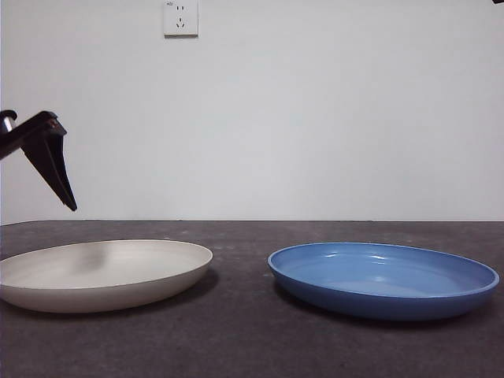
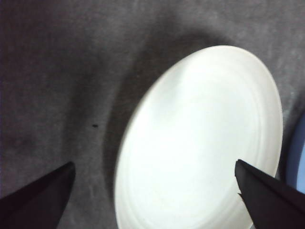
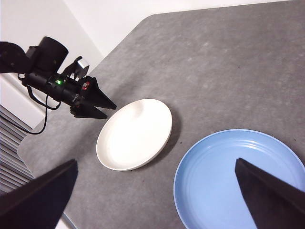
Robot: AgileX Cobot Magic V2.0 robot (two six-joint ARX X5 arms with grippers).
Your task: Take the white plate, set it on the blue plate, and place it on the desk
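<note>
The white plate (image 1: pixel 102 272) lies on the desk (image 1: pixel 236 339) at the left; the blue plate (image 1: pixel 383 276) lies to its right, a gap between them. Both are empty. My left gripper (image 1: pixel 53 161) hovers above the white plate's left edge, apart from it. In the left wrist view its jaws stand wide open (image 2: pixel 154 163) over the white plate (image 2: pixel 200 143). My right gripper (image 3: pixel 155 162) is open and empty, high above the table, looking down on the white plate (image 3: pixel 136 133), the blue plate (image 3: pixel 238 181) and the left gripper (image 3: pixel 97 106).
A wall socket (image 1: pixel 180 17) sits on the white wall behind the desk. The right arm shows only as a black tip (image 1: pixel 498 1) at the top right corner. The desk's left edge (image 3: pixel 28 152) lies close to the white plate.
</note>
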